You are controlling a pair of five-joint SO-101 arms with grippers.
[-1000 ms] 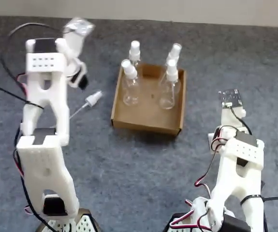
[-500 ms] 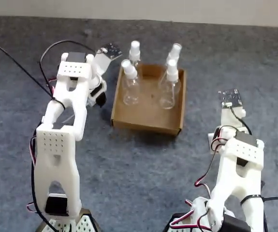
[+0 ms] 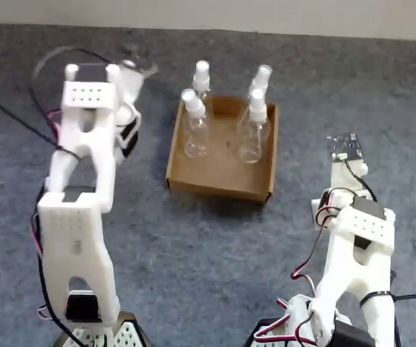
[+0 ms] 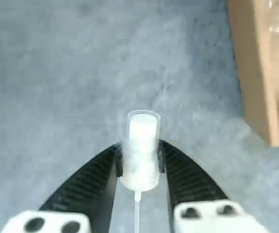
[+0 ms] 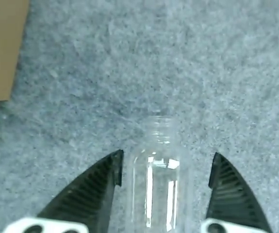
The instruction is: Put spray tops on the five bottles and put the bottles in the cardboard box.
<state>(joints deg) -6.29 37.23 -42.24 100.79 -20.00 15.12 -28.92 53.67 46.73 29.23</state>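
Two robot arms are at work on the fifth bottle, with four capped bottles (image 3: 196,137) already standing in the cardboard box (image 3: 218,189).

We see the left gripper (image 4: 139,154) clenched on a white spray top (image 4: 142,138), whose thin tube runs back toward the wrist. It is held over the grey carpet (image 3: 193,253), near one wall of the box. The right gripper (image 5: 167,158) has its jaws spread wide around a clear, uncapped bottle (image 5: 161,189) and grasps nothing, as neither jaw touches the glass. We judge that the step in hand is capping this last bottle. Next, we think, the right jaws need to close on the bottle and steady its open neck. The left arm can then carry the top across, thread the tube in and seat the cap. After that the bottle can join the other four in the box.
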